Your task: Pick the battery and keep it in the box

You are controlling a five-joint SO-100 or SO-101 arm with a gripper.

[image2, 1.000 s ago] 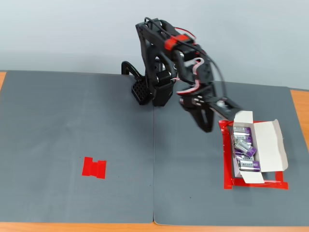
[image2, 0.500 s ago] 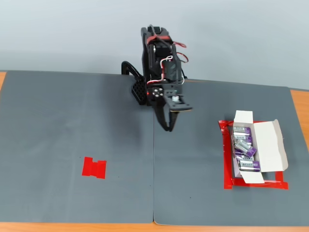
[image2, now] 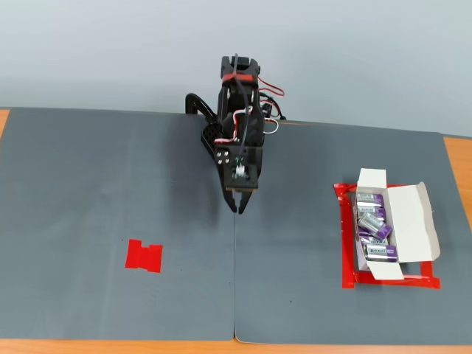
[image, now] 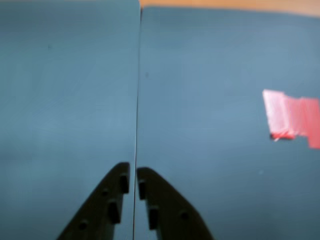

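Note:
My gripper (image2: 237, 206) hangs over the middle of the grey mat, pointing down at the seam, shut and empty. In the wrist view my gripper (image: 133, 172) shows its two black fingertips almost touching, with nothing between them. The white box (image2: 410, 218) lies open at the right of the fixed view, with several silver and purple batteries (image2: 372, 225) lying inside it. The box is well to the right of my gripper. No loose battery shows on the mat in either view.
A red tape frame (image2: 346, 254) surrounds the box. A flat red tape mark (image2: 144, 256) lies on the left mat and also shows at the right of the wrist view (image: 292, 117). The seam (image2: 234, 280) joins two grey mats. The wooden table edge (image2: 457, 158) shows at the right.

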